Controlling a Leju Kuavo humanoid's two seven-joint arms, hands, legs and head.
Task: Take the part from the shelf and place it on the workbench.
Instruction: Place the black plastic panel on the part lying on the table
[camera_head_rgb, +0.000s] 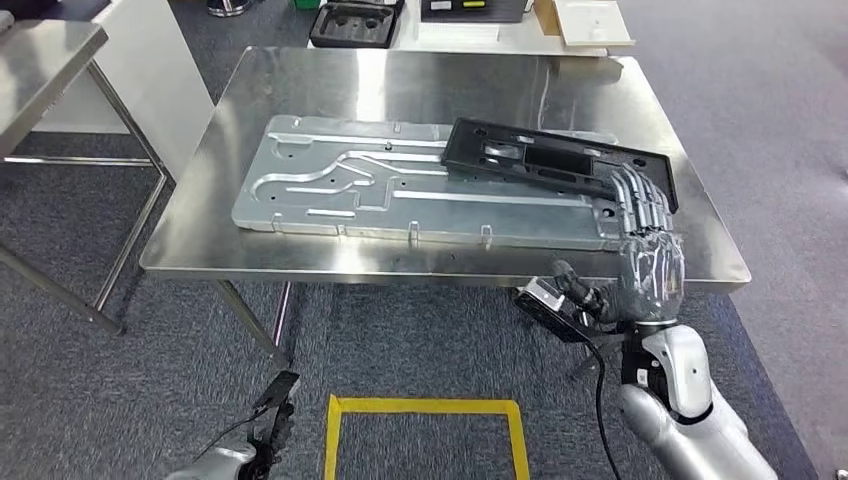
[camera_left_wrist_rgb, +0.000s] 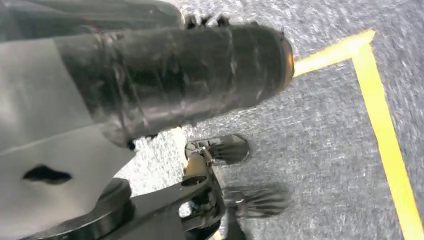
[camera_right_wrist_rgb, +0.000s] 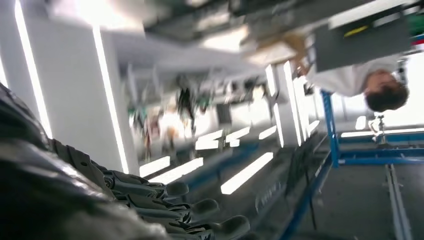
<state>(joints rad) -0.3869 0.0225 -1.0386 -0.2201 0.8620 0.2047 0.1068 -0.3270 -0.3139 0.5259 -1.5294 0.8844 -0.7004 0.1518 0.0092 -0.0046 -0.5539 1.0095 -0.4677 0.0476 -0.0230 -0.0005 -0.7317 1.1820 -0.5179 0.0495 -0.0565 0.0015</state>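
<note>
Right hand (camera_head_rgb: 648, 232) sits at the black part's (camera_head_rgb: 555, 160) near right end, fingers curled over its edge, seemingly gripping it. Its long axis runs leftward across the workbench (camera_head_rgb: 300, 75); the left hand (camera_head_rgb: 268, 425) hangs low, its grip unclear.

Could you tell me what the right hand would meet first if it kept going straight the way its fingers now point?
The right hand points away from the robot across the workbench; its fingertips already sit at the black part lying on the silver plate, so probably that part.

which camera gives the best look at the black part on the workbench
The head view: the black part lies whole atop the silver plate, the right hand at its end. The left wrist view looks at floor, the right wrist view upward.
</note>
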